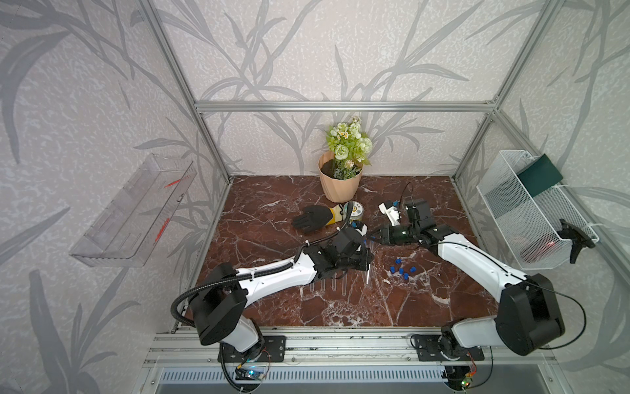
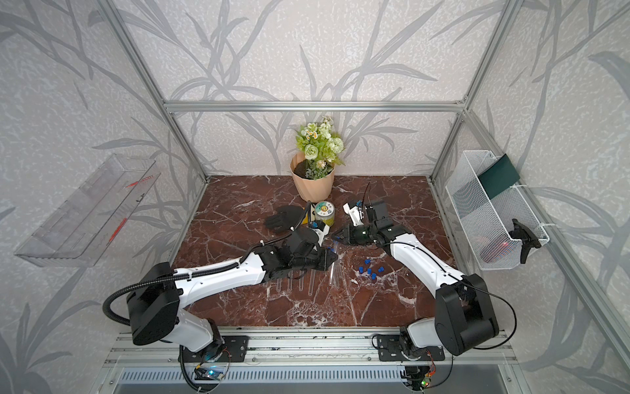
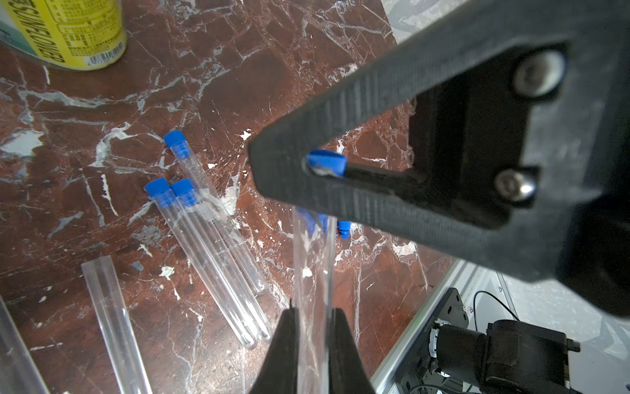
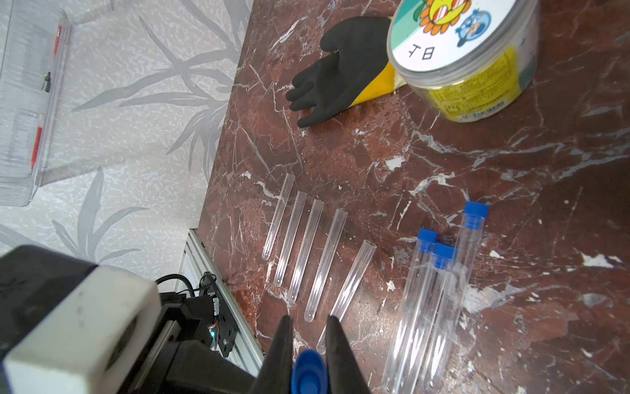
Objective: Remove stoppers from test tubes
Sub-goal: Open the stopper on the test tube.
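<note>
"Blue plastic against clear tube, so which arm has which from above?"

"In both top views the left gripper (image 1: 368,262) is closed on the held tube (image 1: 368,276), raised above the marble table (image 1: 272,211) and slanting, while the right gripper (image 1: 372,235) meets its upper end. I judge that one arm anchors so the other can pull. The loose stoppers (image 1: 402,269) lie clustered just beside, well apart from the black glove (image 1: 310,221)."

"And the left wrist view?"

"The left gripper's fingers (image 3: 284,354) clamp the smooth, transparent wall of the held tube. At its far end the right gripper's ribbed black jaws pinch the stopper (image 3: 325,163) — a small flanged plug. Whether it sits in the mouth or is already out I cannot tell. Three capped tubes (image 3: 204,238) lie side by side, touching, near a yellow-labelled jar (image 3: 68,30)."

"The right wrist view?"

"The right gripper's fingers (image 4: 281,358) are shut on the rounded blue stopper. Beyond them five open tubes (image 4: 306,249) lie in a neat row, round bottoms one way, probably kept apart so finished ones don't mix with the capped three — slick cylinders roll easily, so lying flat and parallel suits them"
</note>
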